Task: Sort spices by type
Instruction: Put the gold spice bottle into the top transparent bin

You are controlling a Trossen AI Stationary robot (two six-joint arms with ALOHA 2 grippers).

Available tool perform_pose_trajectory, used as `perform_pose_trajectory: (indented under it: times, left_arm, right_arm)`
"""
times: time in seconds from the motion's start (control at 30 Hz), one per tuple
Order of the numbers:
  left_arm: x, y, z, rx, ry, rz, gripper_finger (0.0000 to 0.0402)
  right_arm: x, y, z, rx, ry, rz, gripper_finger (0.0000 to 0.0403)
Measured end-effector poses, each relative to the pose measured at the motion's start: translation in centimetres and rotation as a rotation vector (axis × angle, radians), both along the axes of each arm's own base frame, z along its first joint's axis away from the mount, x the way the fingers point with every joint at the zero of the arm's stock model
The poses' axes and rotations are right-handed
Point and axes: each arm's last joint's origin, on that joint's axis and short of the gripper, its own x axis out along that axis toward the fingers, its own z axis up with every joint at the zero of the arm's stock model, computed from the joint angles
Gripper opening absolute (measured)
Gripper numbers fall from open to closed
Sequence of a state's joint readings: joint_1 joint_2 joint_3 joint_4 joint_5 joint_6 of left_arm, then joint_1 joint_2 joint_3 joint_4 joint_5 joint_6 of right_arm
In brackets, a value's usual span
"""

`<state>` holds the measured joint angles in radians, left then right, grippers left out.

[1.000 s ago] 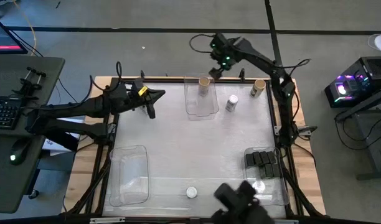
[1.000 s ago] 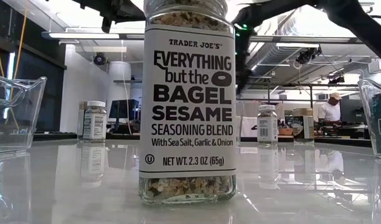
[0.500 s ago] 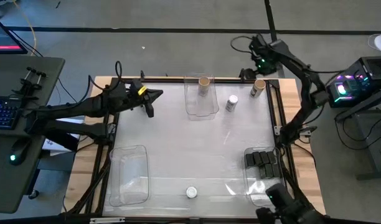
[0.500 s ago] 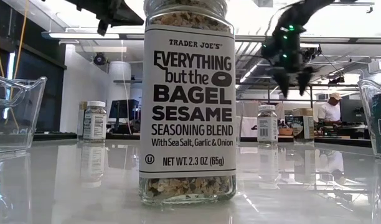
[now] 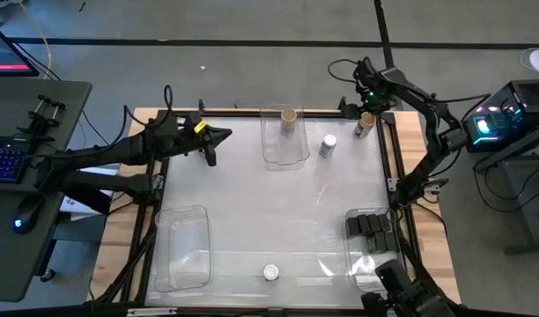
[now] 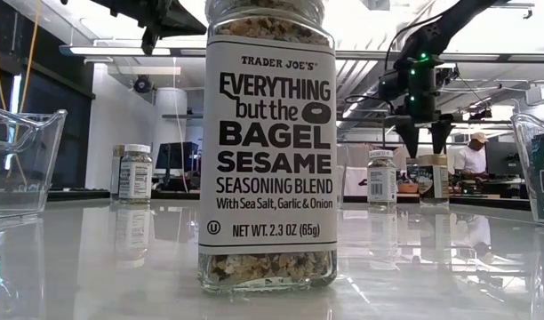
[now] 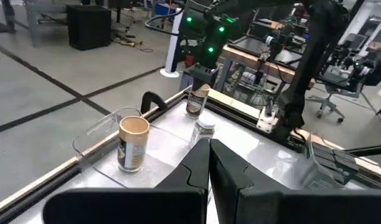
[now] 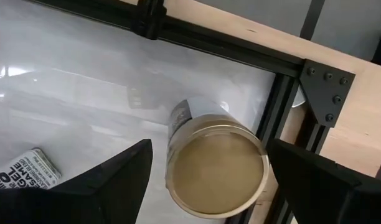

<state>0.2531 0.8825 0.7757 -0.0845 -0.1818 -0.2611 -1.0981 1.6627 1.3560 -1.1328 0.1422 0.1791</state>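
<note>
A tan-lidded spice jar [image 5: 365, 124] stands upright at the table's far right corner. My right gripper [image 8: 209, 186] hangs open just above it, pointing down, with one finger on either side of the lid [image 8: 216, 171] and touching nothing; the low view shows this gripper [image 6: 423, 142] too. Another tan-lidded jar [image 5: 289, 119] stands in the far clear bin [image 5: 285, 151]. A white-lidded jar [image 5: 328, 145] stands between them. A seasoning jar [image 6: 268, 151] stands near the front edge. Black boxes [image 5: 371, 227] lie in the right bin. My left gripper [image 5: 213, 143] is shut and empty, at the far left.
An empty clear bin [image 5: 181, 251] sits at the front left. The black frame rail and its corner bracket [image 8: 327, 84] run close behind the corner jar.
My right gripper has swung from above the far bin toward the table's right edge. It has then come down over the tan-lidded jar in the far right corner, rolling as it went. The jars have kept their places.
</note>
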Motion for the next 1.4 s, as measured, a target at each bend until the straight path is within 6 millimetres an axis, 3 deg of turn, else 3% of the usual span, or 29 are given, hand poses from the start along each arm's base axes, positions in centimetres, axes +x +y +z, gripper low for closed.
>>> perform_pose_trajectory:
  times: [0.63, 1.1, 1.4]
  left_arm:
    - [0.0, -0.1, 0.0, -0.039, -0.016, -0.016, 0.0000]
    - [0.1, -0.3, 0.0, -0.092, -0.034, -0.080, 0.0000]
    - [0.1, -0.3, 0.0, -0.089, -0.032, -0.081, 0.0000]
  right_arm:
    - [-0.1, 0.1, -0.1, 0.018, 0.022, 0.036, 0.0316]
    - [0.4, -1.1, -3.3, 0.152, 0.021, -0.004, 0.0316]
    - [0.3, -0.8, -3.5, 0.198, 0.048, 0.044, 0.0296]
